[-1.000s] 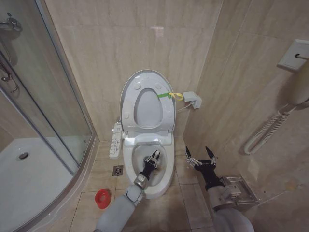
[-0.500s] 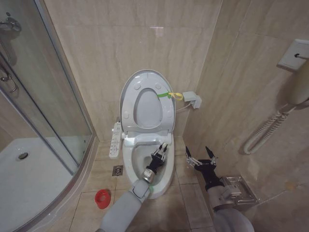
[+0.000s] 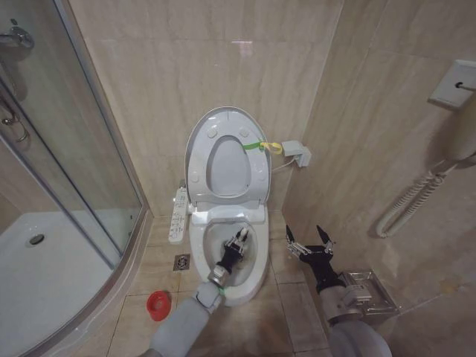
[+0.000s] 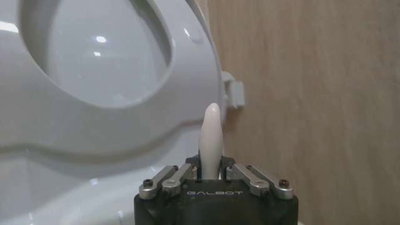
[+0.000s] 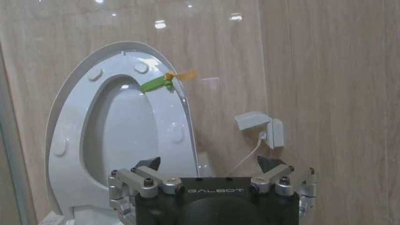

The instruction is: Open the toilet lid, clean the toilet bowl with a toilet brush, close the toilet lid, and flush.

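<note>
Bathroom corner seen from the head camera. The lid [image 3: 225,160] stands raised against the tiled wall, with the ring seat [image 3: 228,165] up against its underside. Below it the bowl [image 3: 256,262] is exposed. The left pincer [image 3: 239,240] is held level above the bowl, clamped on the white handle of the brush [image 4: 211,138]; in the left wrist view the handle rises between the closed fingers [image 4: 167,178], its rounded tip in front of the raised seat. The brush head cannot be made out. The red holder [image 3: 157,305] sits on the floor [image 3: 279,312] to the left of the bowl, well apart from it. The button panel [image 3: 178,214] hangs along the bowl's left side. The right pincer [image 3: 310,242] hovers to the right of the bowl above the floor, fingers spread and holding nothing. A green and yellow tag [image 3: 261,146] is fixed at the lid's right edge, near a small wall box [image 3: 295,153].
</note>
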Motion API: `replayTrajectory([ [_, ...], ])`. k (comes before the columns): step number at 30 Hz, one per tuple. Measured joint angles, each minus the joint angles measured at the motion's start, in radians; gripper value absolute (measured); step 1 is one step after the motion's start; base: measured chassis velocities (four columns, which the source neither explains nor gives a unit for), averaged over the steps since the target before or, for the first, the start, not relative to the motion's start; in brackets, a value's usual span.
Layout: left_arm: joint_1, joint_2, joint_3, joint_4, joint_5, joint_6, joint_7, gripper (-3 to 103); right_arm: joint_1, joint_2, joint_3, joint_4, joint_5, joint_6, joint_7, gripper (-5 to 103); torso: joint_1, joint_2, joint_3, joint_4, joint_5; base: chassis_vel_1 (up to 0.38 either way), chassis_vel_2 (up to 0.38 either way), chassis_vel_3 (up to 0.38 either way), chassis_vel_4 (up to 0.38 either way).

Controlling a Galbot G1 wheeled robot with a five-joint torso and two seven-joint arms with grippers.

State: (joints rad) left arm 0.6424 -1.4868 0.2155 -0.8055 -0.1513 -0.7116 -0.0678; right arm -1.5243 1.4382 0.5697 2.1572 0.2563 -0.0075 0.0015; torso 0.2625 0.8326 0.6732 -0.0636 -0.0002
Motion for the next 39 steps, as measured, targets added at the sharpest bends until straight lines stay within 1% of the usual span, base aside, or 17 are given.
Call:
replayTrajectory([
  [3,0.003,-0.008,-0.012,-0.051,-0.002,0.01,-0.011,20,0.0,0.0,0.0,0.0,0.0,0.0,0.0,100,0.0,0.0,0.0,-0.0005,0.0001,0.0,0.0,0.0,0.0],
  [4,0.003,-0.008,-0.012,-0.051,-0.002,0.01,-0.011,20,0.0,0.0,0.0,0.0,0.0,0.0,0.0,100,0.0,0.0,0.0,-0.0005,0.0001,0.0,0.0,0.0,0.0],
  [7,0.03,-0.016,0.007,-0.106,-0.017,0.021,-0.015,20,0.0,0.0,0.0,0.0,0.0,0.0,0.0,100,0.0,0.0,0.0,-0.0002,0.0001,0.0,0.0,0.0,0.0],
  [10,0.047,-0.019,0.023,-0.119,-0.02,0.022,-0.013,20,0.0,0.0,0.0,0.0,0.0,0.0,0.0,100,0.0,0.0,0.0,-0.0001,0.0002,0.0,0.0,0.0,0.0],
  [13,0.056,-0.024,0.037,-0.104,-0.025,0.018,-0.007,20,0.0,0.0,0.0,0.0,0.0,0.0,0.0,100,0.0,0.0,0.0,0.0001,0.0003,0.0,0.0,0.0,0.0],
  [16,0.057,-0.014,0.077,-0.059,-0.082,0.004,0.02,20,0.0,0.0,0.0,0.0,0.0,0.0,0.0,100,0.0,0.0,0.0,0.0001,0.0003,0.0,0.0,0.0,0.0],
  [18,0.052,-0.014,0.076,-0.04,-0.087,-0.002,0.026,20,0.0,0.0,0.0,0.0,0.0,0.0,0.0,100,0.0,0.0,0.0,0.0002,0.0003,0.0,0.0,0.0,0.0],
  [19,0.046,-0.015,0.067,-0.022,-0.081,-0.004,0.026,20,0.0,0.0,0.0,0.0,0.0,0.0,0.0,100,0.0,0.0,0.0,-0.0001,0.0002,0.0,0.0,0.0,0.0],
  [20,0.036,-0.017,0.046,0.004,-0.054,-0.005,0.019,20,0.0,0.0,0.0,0.0,0.0,0.0,0.0,100,0.0,0.0,0.0,-0.0002,-0.0001,0.0,0.0,0.0,0.0],
  [22,0.022,-0.016,0.011,0.03,-0.008,-0.002,0.002,20,0.0,0.0,0.0,0.0,0.0,0.0,0.0,100,0.0,0.0,0.0,0.0004,0.0005,0.0,0.0,0.0,0.0],
  [23,0.022,-0.016,0.011,0.03,-0.008,-0.002,0.002,20,0.0,0.0,0.0,0.0,0.0,0.0,0.0,100,0.0,0.0,0.0,0.0004,0.0005,0.0,0.0,0.0,0.0],
  [24,0.014,-0.013,0.003,0.028,0.001,0.003,-0.004,20,0.0,0.0,0.0,0.0,0.0,0.0,0.0,100,0.0,0.0,0.0,-0.0003,0.0,0.0,0.0,0.0,0.0],
  [25,0.009,-0.009,-0.008,0.021,0.004,0.009,-0.008,20,0.0,0.0,0.0,0.0,0.0,0.0,0.0,100,0.0,0.0,0.0,-0.0003,-0.0002,0.0,0.0,0.0,0.0],
  [28,0.001,-0.007,-0.026,-0.002,0.006,0.014,-0.012,20,0.0,0.0,0.0,0.0,0.0,0.0,0.0,100,0.0,0.0,0.0,-0.0002,0.0,0.0,0.0,0.0,0.0],
  [33,0.002,-0.011,-0.027,-0.022,-0.01,0.013,-0.012,20,0.0,0.0,0.0,0.0,0.0,0.0,0.0,100,0.0,0.0,0.0,-0.0002,0.0001,0.0,0.0,0.0,0.0],
  [39,0.014,-0.026,-0.022,0.028,-0.019,-0.005,0.0,20,0.0,0.0,0.0,0.0,0.0,0.0,0.0,100,0.0,0.0,0.0,0.0001,0.0002,0.0,0.0,0.0,0.0],
])
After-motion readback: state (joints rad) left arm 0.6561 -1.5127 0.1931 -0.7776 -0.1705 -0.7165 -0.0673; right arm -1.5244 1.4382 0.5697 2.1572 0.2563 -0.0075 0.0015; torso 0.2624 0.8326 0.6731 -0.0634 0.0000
